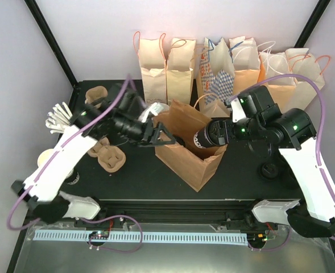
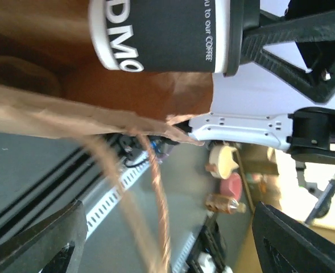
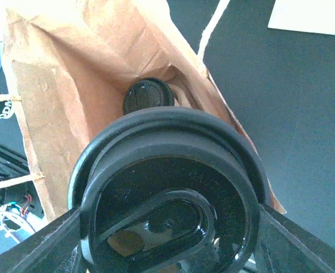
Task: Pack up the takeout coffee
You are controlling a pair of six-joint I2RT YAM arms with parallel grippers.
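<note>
- Pale walls close in a black table (image 1: 244, 170), seen from above.
- At 12 o'clock on the table stands a row of brown paper bags (image 1: 178, 68) with cord handles.
- At the middle stands an open bag (image 1: 184, 165), its mouth facing up.
- At 9 o'clock from this bag lie cardboard cup carriers (image 1: 111, 157).
- The right gripper (image 1: 217, 132) (image 3: 173, 242) reaches in from 3 o'clock. Its fingers (image 3: 56, 239) clamp the sides of the coffee cup (image 1: 206, 137) (image 3: 167, 187) just below the black lid.
- The cup hangs tilted at the bag's mouth, by its 3 o'clock rim. The left wrist view shows its dark printed side (image 2: 161, 34) against the bag's brown inner wall (image 2: 127, 85).
- Deep in the bag (image 3: 59, 96), past the held lid, sits a second lidded cup (image 3: 148, 96).
- The left gripper (image 1: 158, 135) (image 2: 168, 207) is at the bag's 9 o'clock rim. Its fingers (image 2: 48, 239) are spread wide and grip nothing.
- The bag's rim (image 2: 53, 114) and a thin handle cord (image 2: 156, 187) run across the gap between them.
</note>
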